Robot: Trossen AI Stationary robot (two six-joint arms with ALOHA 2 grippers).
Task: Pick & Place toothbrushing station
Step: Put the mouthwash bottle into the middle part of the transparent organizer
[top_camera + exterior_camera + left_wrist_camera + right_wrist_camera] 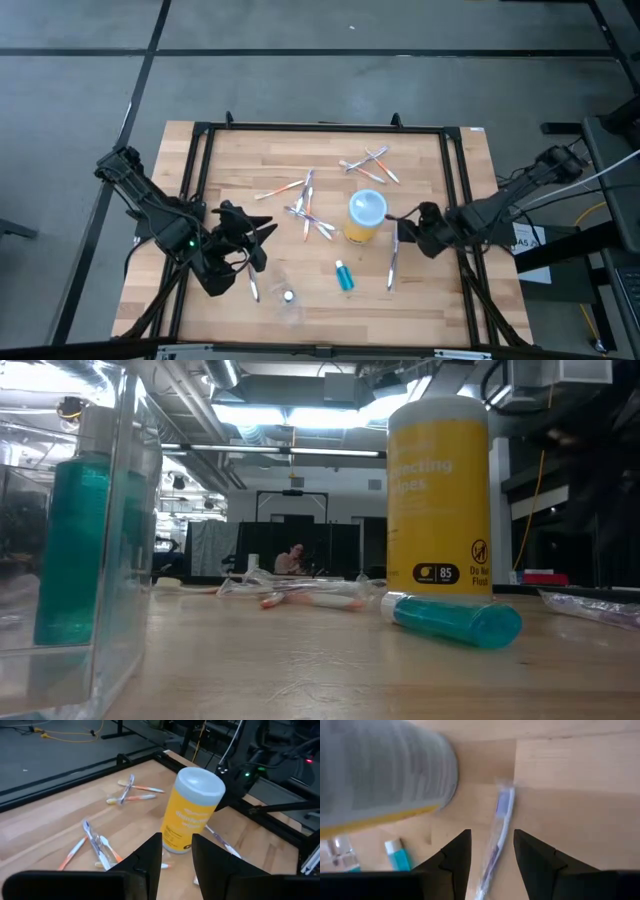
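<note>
- The right gripper (491, 851) hung with its jaws parted and empty, straddling a wrapped toothbrush (496, 840) lying on the table (440, 290) just right of the yellow wipes canister.
- That toothbrush looked light, thin and slippery in its wrapper; a pinch across mid-handle seemed best.
- The left gripper (176, 857) waited at the near left, jaws partly open, holding nothing.
- The low view showed a clear pouch (95, 540) with a teal tube (75, 530) probably inside; another teal tube (455, 620) lay near the canister.
</note>
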